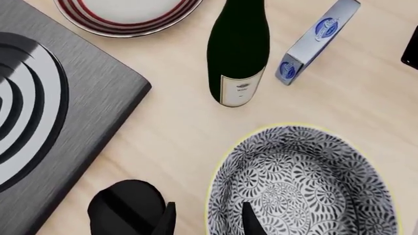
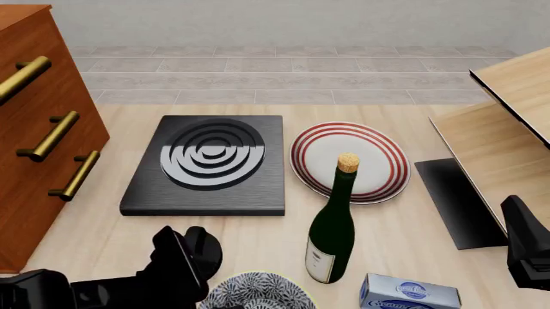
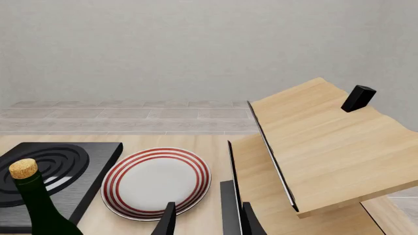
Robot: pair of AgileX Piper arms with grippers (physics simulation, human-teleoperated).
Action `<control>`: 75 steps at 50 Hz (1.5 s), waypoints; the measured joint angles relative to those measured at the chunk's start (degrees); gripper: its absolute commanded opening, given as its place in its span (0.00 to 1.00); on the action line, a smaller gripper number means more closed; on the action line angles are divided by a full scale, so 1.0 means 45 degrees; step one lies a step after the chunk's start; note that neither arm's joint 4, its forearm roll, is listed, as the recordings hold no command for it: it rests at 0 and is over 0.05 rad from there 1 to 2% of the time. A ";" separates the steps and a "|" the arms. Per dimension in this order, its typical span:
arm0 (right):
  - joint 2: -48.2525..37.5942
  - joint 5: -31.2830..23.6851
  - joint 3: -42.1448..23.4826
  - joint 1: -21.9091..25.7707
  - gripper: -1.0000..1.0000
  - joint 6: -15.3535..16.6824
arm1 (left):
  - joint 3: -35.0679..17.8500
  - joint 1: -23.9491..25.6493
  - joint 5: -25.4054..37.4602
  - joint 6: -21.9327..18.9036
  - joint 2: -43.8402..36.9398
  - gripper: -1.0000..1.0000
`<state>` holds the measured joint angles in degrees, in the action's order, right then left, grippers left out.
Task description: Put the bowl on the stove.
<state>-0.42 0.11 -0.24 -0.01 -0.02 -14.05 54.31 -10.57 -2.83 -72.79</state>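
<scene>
The bowl, floral dark-and-white with a pale yellow-green rim, stands on the wooden table near the front edge; only its far part shows in the front view. My left gripper is open. One finger is over the bowl's inside and the other is outside its rim; I cannot tell whether either touches. The black stove with its ringed burner lies beyond and left of the bowl, and also shows in the left wrist view. My right gripper is open and empty at the right edge.
A dark wine bottle stands just right of the bowl. A blue-and-white box lies beside it. A red-ringed plate sits right of the stove. A thin dark panel and wooden shelf are at right, a drawer cabinet at left.
</scene>
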 measured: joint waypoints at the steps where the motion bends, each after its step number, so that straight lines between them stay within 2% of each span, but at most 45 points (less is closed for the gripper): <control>1: 0.0000 0.0000 0.0000 0.0000 1.00 0.0000 | -0.0001 -0.0002 -0.0014 -0.0013 -0.0017 1.00; 26: 0.0000 0.0000 0.0000 0.0000 1.00 0.0001 | 0.0046 -0.0031 -0.0623 -0.0396 -0.0712 1.00; 27: 0.0000 0.0000 0.0000 0.0000 1.00 0.0001 | 0.0064 -0.0055 -0.0650 -0.0426 -0.0676 0.00; 40: 0.0001 0.0000 0.0000 0.0000 1.00 0.0000 | 0.0004 -0.0239 -0.0323 -0.0356 0.0268 0.00; 54: 0.0001 0.0000 0.0000 -0.0001 1.00 0.0000 | -0.0555 -0.0976 0.1127 -0.0279 0.1999 0.00; 65: 0.0001 0.0000 0.0000 -0.0002 1.00 -0.0001 | -0.1254 -0.1883 0.2206 0.0225 0.3009 0.00; 75: 0.0001 0.0000 0.0000 -0.0002 1.00 0.0000 | -0.1781 -0.2595 0.2698 0.0851 0.3203 0.00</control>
<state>-0.42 0.11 -0.24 -0.01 -0.02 -22.07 42.63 1.57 1.00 -58.38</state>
